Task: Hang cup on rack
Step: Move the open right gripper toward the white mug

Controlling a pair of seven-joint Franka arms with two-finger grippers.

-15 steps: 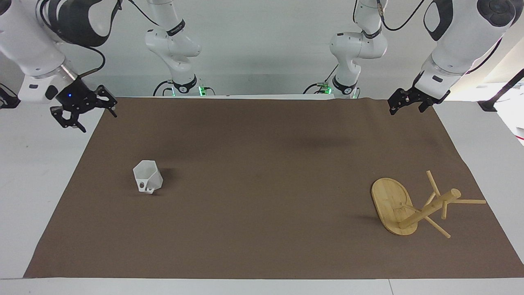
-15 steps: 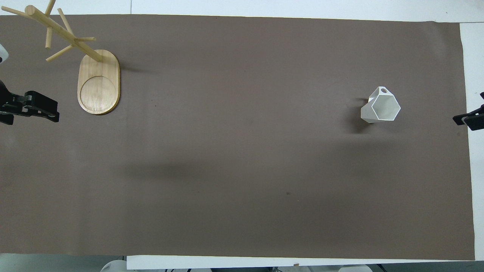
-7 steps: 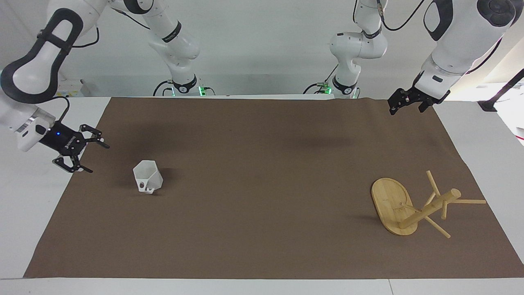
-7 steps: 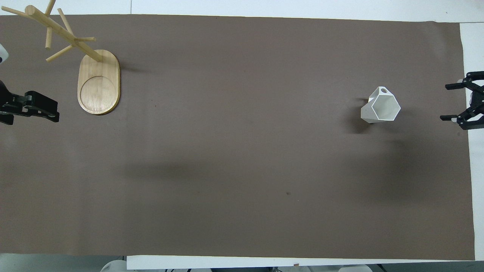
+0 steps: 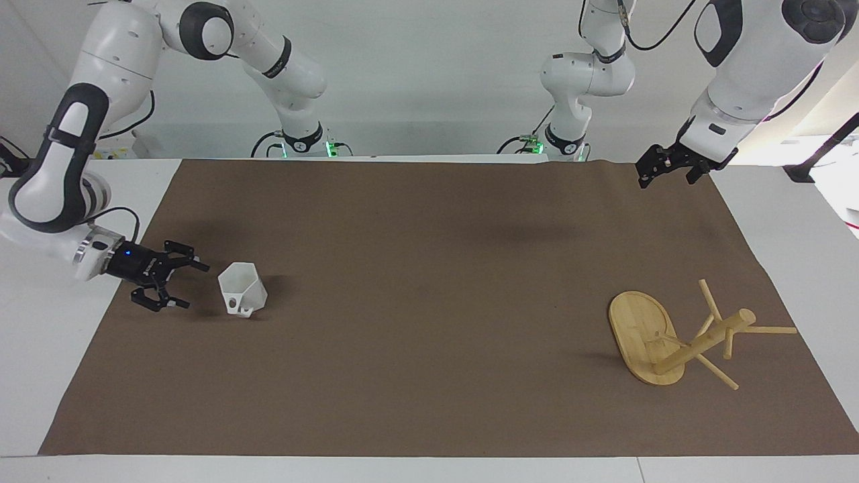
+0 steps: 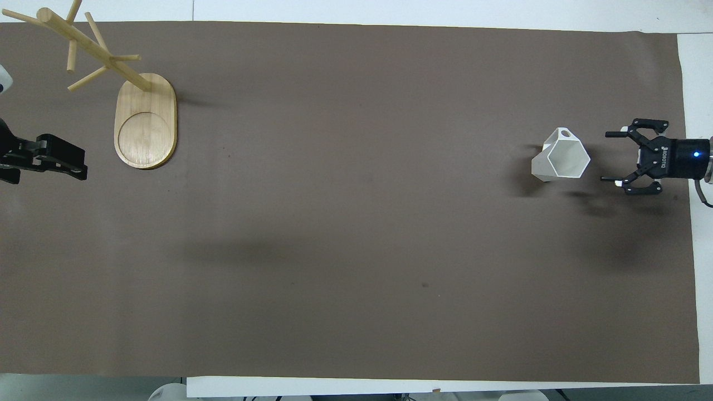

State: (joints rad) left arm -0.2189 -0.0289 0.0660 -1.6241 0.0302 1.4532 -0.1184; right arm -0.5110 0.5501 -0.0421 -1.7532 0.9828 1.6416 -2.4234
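The white faceted cup (image 5: 243,290) stands open side up on the brown mat toward the right arm's end of the table, its handle on the side farther from the robots. It also shows in the overhead view (image 6: 562,161). My right gripper (image 5: 193,287) is open, low over the mat and level with the cup, pointing at it with a small gap between; it also shows in the overhead view (image 6: 607,156). The bamboo rack (image 5: 637,329) stands on its oval base toward the left arm's end, also in the overhead view (image 6: 146,122). My left gripper (image 5: 664,176) waits raised over the mat's edge, also in the overhead view (image 6: 75,164).
The brown mat (image 5: 429,268) covers most of the white table. The rack's thin pegs (image 5: 772,329) stick out from the post in several directions.
My right gripper has come down from high up by the mat's edge at the right arm's end and moved in low beside the cup, fingers open. The cup, the rack and the left arm have not moved.
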